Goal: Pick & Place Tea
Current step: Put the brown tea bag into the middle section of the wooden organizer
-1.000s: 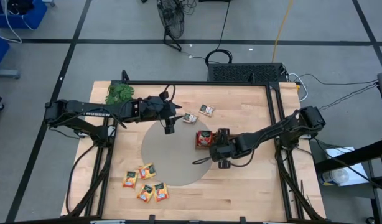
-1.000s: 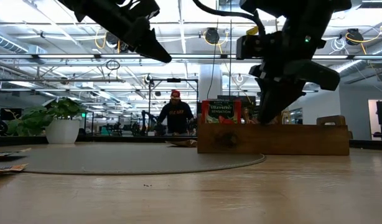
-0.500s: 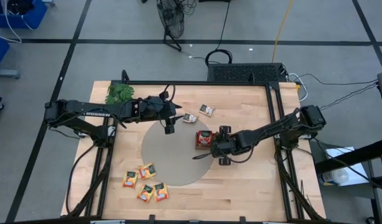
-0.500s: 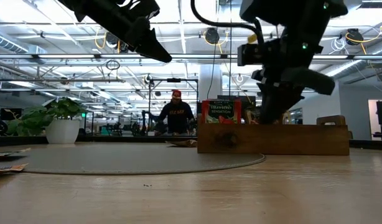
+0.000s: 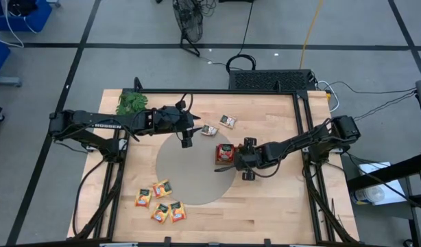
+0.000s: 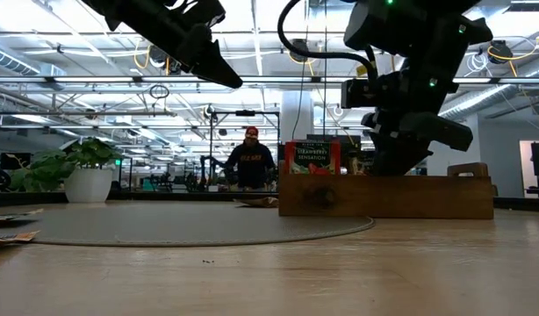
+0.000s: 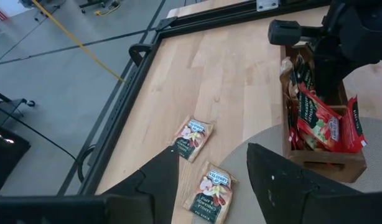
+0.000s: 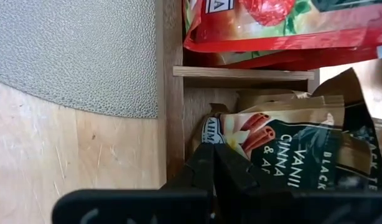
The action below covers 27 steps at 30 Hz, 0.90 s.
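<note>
Right gripper now sits directly over the long brown wooden compartment tray at mid-table, right of centre; 1.0 s ago it hung slightly nearer the front edge, already over the tray, so the arm has crept along over the compartments. In the right wrist view its dark fingers appear pressed together with the corner of a cream-and-dark tea sachet with a cinnamon print at their tips, inside the 2nd compartment, next to the divider; whether they actually pinch it I cannot tell. Red flat square sachets fill the neighbouring compartment, standing upright above the tray wall in the low view. Judgement: the shut fingers are pressing down on sachets already in the tray. Left gripper hovers unmoved over the far-left part of the round grey mat, fingers parted and empty, above 2 grey-white sachets lying flat toward the far edge, 1 on the bare wood and 1 partly on the mat's edge. 4 orange-yellow sachets lie loose near the front-left corner. Green leafy sprig sits at the far-left corner. Much tea remains outside the tray.
</note>
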{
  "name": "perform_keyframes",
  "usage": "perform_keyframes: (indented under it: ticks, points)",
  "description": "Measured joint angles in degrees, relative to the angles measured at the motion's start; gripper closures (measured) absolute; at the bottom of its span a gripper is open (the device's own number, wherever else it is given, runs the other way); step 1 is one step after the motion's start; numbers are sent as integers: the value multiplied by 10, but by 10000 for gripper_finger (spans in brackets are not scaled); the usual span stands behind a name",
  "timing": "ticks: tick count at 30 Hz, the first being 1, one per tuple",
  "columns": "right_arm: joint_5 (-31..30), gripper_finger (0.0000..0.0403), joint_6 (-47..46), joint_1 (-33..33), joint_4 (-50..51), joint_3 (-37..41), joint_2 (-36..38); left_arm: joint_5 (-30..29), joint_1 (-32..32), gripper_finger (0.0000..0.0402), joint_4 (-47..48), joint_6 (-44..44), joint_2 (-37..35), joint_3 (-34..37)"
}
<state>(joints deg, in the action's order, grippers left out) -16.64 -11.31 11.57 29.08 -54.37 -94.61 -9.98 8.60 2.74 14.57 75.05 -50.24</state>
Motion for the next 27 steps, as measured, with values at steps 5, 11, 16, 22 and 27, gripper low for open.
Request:
perform_keyframes:
  ticks: [5,11,16,22,27]
  points:
    - [43,403,0,-13,4,1,-1,0,0,211,0,0,0,0]
    - [72,403,4,-32,-9,16,-1,0,0,211,0,0,0,0]
    - [56,403,3,-45,-37,51,-2,0,0,210,0,0,0,0]
    - [-47,403,2,-20,-45,47,-2,0,0,211,0,0,0,0]
    - [-59,403,3,-1,-40,33,-4,0,0,210,0,0,0,0]
